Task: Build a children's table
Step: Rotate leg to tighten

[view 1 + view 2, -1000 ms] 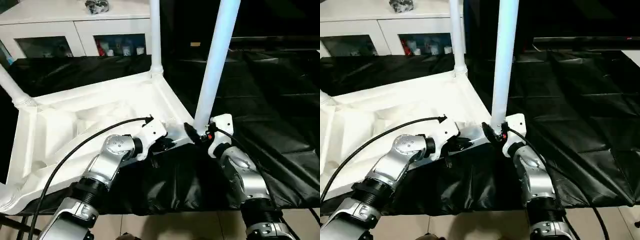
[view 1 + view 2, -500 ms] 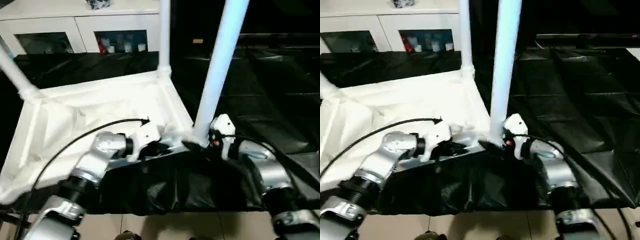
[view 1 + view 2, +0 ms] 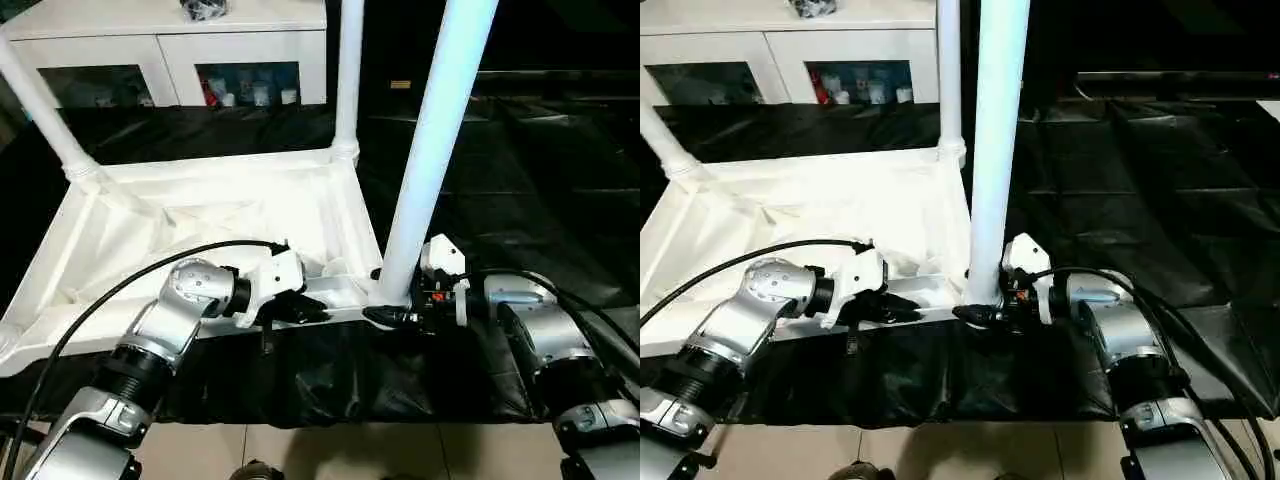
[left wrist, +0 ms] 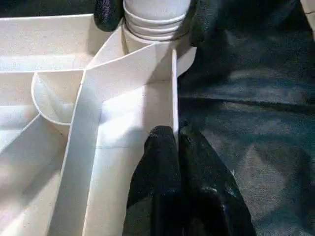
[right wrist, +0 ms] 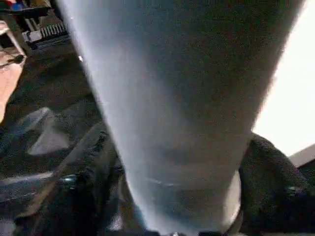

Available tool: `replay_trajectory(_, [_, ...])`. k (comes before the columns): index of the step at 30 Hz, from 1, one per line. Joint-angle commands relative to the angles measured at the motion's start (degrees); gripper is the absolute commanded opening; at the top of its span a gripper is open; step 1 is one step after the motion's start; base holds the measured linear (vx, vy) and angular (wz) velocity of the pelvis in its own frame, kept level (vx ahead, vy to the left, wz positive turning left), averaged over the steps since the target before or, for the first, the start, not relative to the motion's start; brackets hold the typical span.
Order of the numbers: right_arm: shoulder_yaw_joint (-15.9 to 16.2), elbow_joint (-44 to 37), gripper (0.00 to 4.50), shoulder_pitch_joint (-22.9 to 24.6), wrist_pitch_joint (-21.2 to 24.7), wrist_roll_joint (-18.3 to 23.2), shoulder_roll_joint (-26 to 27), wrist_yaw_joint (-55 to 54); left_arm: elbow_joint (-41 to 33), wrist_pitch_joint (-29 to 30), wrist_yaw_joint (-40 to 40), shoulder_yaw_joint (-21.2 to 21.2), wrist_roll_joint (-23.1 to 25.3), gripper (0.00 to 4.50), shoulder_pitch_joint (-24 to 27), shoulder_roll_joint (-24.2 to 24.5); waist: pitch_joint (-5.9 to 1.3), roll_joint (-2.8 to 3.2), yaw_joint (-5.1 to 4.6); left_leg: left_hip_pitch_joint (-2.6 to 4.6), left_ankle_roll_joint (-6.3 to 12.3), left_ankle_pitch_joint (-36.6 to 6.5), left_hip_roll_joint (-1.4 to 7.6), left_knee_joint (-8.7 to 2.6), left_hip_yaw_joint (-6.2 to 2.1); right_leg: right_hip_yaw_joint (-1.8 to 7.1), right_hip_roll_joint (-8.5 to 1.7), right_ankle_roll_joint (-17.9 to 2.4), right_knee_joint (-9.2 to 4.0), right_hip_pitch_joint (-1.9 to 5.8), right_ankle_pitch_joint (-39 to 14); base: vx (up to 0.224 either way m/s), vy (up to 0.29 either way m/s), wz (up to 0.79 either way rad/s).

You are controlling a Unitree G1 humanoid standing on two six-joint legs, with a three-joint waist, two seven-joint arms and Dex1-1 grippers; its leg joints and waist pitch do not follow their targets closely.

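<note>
Right gripper [image 3: 385, 316] astride the base of the nearest table leg [image 3: 432, 150]; left gripper [image 4: 173, 142] pinched on the tabletop rim.

Right fingers [image 5: 81, 187] spread to either side of that leg, just above its corner socket; firm clamping not discernible. Left fingers [image 4: 160, 162] pressed together on the thin near edge wall of the upturned white tabletop [image 3: 190, 225], just beside the same socket. Ribbed underside facing up on black sheeting [image 3: 520, 170]. Two more legs, [image 3: 348, 75] and [image 3: 40, 105], upright in the far corners. Beyond the tabletop, a white cabinet [image 3: 170, 60] with glass doors.
</note>
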Motion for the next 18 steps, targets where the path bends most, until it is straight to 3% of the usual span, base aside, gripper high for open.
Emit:
replay_trajectory(1, [2.2,0.6,2.96,-0.1,0.3,-0.2,0.5,2.4,1.1,0.4,-0.1,-0.9,0.4,0.0,-1.1,0.7,-3.82,0.12,0.28,0.82,5.88,-7.0,3.11,-3.39,-1.02,2.23,-4.78,-16.2,-3.23,3.17,-0.2,0.0,0.0,0.0])
replay_trajectory(2, [2.6,0.7,2.91,0.0,0.1,-0.4,0.6,2.6,1.1,0.6,-0.5,-1.0,0.3,0.0,-1.1,0.7,-3.87,0.56,0.33,0.86,5.53,-7.4,3.14,-3.41,-1.1,2.21,-4.78,-16.2,-3.22,3.16,-0.6,0.0,0.0,0.0])
replay_trajectory(4, [2.6,0.5,2.91,0.1,0.1,-0.4,0.7,2.6,1.0,0.8,-0.8,-1.1,0.2,0.0,-1.1,0.7,-3.88,0.31,0.22,0.92,5.12,-8.3,3.13,-3.49,-1.06,2.19,-4.71,-16.2,-3.34,3.22,-1.0,0.0,0.0,0.0])
replay_trajectory(7, [1.8,-0.9,2.73,1.4,0.9,0.6,1.0,1.1,1.2,1.8,0.2,-1.0,0.1,0.0,-1.1,-0.1,-3.84,0.67,0.25,0.87,4.69,-8.6,3.1,-3.51,-1.12,2.2,-4.71,-16.2,-3.3,3.28,-0.9,0.0,0.0,0.0])
replay_trajectory(12, [0.3,-2.8,2.7,3.8,1.9,0.9,2.4,-3.9,1.7,4.0,3.7,-0.5,0.4,0.0,-1.6,-2.4,-3.84,0.67,0.28,0.94,4.99,-8.5,3.1,-3.45,-1.08,2.2,-4.72,-16.0,-3.46,3.17,-1.1,0.0,0.0,0.0])
replay_trajectory(13, [-1.2,-4.0,2.7,5.5,2.1,0.8,4.2,-9.3,2.0,5.5,6.7,-0.2,0.6,0.0,-2.0,-4.4,-3.63,0.26,0.31,1.0,4.85,-8.0,3.21,-3.58,-1.0,2.4,-4.68,-15.4,-3.55,3.08,-1.5,0.0,0.0,0.0])
replay_trajectory(14, [-2.3,-4.9,2.7,6.7,2.5,1.0,5.8,-13.1,2.3,6.6,9.0,0.0,0.8,0.0,-2.3,-6.0,-3.32,0.2,0.16,1.15,4.28,-9.8,3.27,-3.88,-1.02,2.4,-4.83,-15.1,-4.03,2.82,-4.8,0.0,0.0,0.0])
replay_trajectory(15, [-3.4,-5.5,2.7,7.6,3.6,0.8,7.7,-18.1,2.7,7.6,11.4,0.1,1.1,0.0,-2.7,-7.7,-3.29,-0.28,0.08,1.17,3.93,-10.6,3.13,-3.96,-0.99,2.36,-4.86,-14.7,-4.25,2.94,-7.0,0.0,0.0,0.0])
replay_trajectory(18, [-5.1,-6.6,2.7,8.9,5.0,1.0,11.6,-25.2,3.3,9.2,15.5,0.2,1.7,0.0,-3.2,-10.7,-2.85,-0.02,-0.35,1.45,1.87,-13.9,3.03,-4.59,-1.27,2.4,-5.03,-11.8,-5.2,2.66,-16.6,0.0,0.0,0.0])
